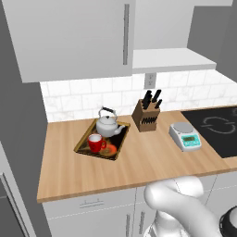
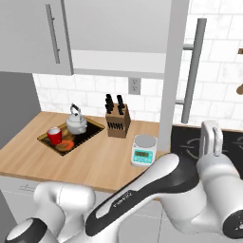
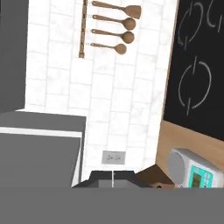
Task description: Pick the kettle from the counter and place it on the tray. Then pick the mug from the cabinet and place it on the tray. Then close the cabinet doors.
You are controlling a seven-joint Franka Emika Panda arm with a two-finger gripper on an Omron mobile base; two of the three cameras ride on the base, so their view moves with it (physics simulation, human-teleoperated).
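Observation:
The silver kettle [image 1: 107, 125] [image 2: 76, 122] stands at the back of the dark tray [image 1: 83, 144] [image 2: 90, 129] on the wooden counter [image 1: 139, 162]. The red mug [image 1: 96, 142] [image 2: 54, 135] sits upright in front of it on the same tray. The cabinet's left door [image 1: 69, 37] [image 2: 28, 38] is shut. Its right door [image 2: 173, 71] stands swung out, baring the white shelf base [image 1: 171, 60]. My gripper [image 3: 112, 179] is shut on nothing, its fingertips together, and faces the tiled wall. The arm reaches right, past the open door.
A knife block [image 1: 147, 115] [image 2: 117, 122] stands right of the tray, then a small scale [image 1: 185, 135] [image 2: 144, 149] and the black cooktop [image 1: 217, 127]. Wooden spoons [image 3: 118, 26] hang on the wall. An outlet [image 3: 113, 156] sits above the block.

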